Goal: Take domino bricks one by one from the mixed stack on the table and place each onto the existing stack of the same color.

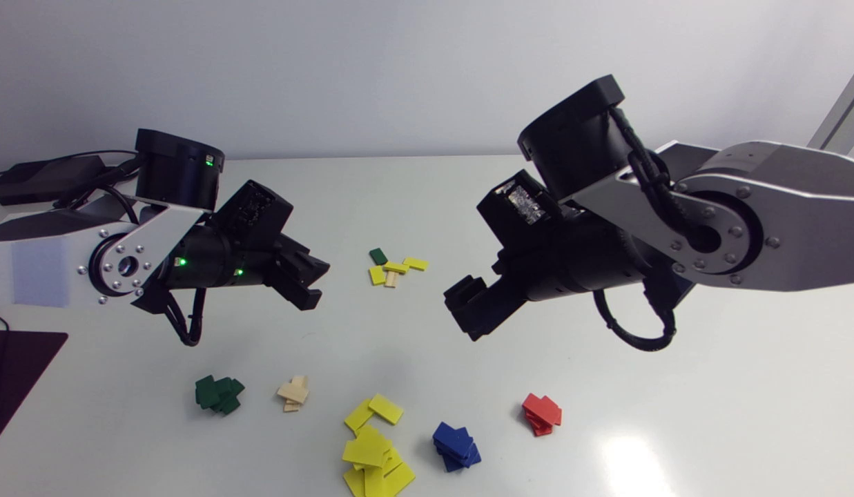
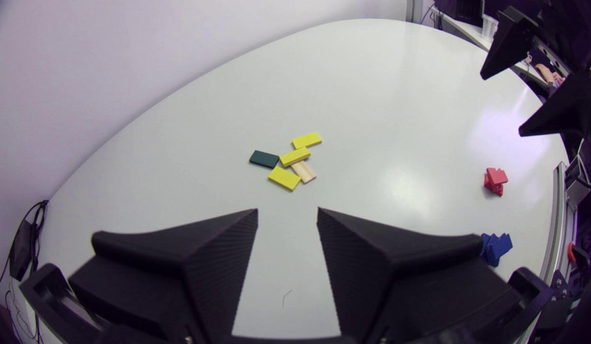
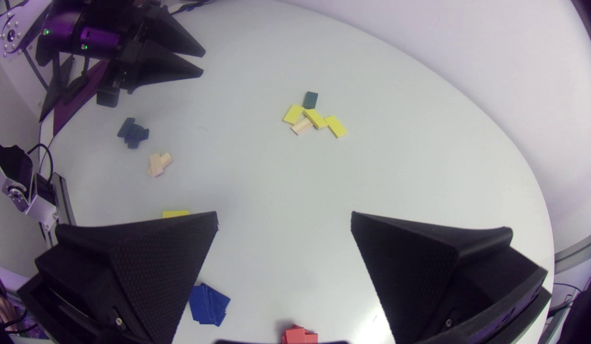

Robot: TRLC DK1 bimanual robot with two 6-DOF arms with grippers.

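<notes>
- Table (image 1: 675, 414): one, white. A wide band of bare top separates the mixed pile from the row of sorted stacks near the front edge, and there is more bare top out at 3 o'clock.
- Left gripper (image 1: 318, 284): hangs at 9 o'clock of the pile, fingers spread apart and holding nothing.
- Right gripper (image 1: 461, 312): hangs at 4 o'clock of the pile, fingers also parted with nothing between them.
- Yellow stack (image 1: 373, 452): at 6 o'clock, loosely fanned and the widest. Its bricks overlap too much to count.
- Mixed pile (image 1: 394, 267): five bricks at mid-table, three yellow, one green brick (image 1: 378, 256) and one wooden brick (image 1: 391, 279).
- Blue stack (image 1: 456, 446): at 5 o'clock, just beside the yellow stack.
- Green stack (image 1: 219, 394): at 8 o'clock.
- Red stack (image 1: 542, 414): between 4 and 5 o'clock.
- Beige stack (image 1: 293, 394): at 7 o'clock.
</notes>
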